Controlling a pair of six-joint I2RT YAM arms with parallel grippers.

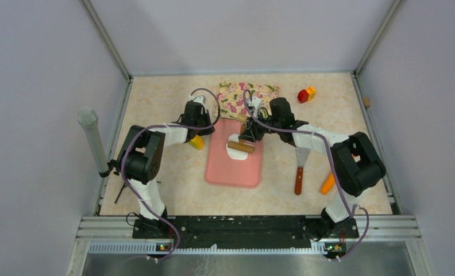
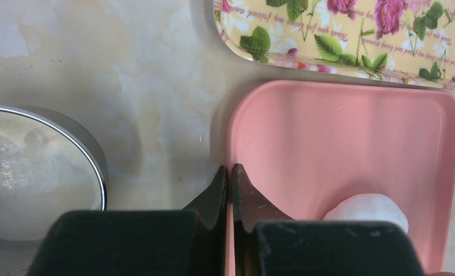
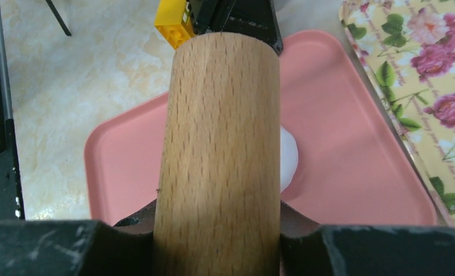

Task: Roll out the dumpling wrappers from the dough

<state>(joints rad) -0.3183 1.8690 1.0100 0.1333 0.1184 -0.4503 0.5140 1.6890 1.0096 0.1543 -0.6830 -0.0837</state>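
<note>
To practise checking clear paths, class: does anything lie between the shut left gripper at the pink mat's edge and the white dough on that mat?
Nothing visible does. Only bare pink mat lies between the left gripper and the dough. The rolling pin, held by the right gripper, is above the dough, not in that gap.

Rolling pin (image 3: 219, 144) over dough (image 3: 288, 158); pink mat (image 1: 234, 172) near half free.

Dough (image 1: 238, 155) lies on the mat (image 1: 234, 172) (tray (image 1: 234, 95) behind it), spatula (image 1: 300, 169) to its right
</note>
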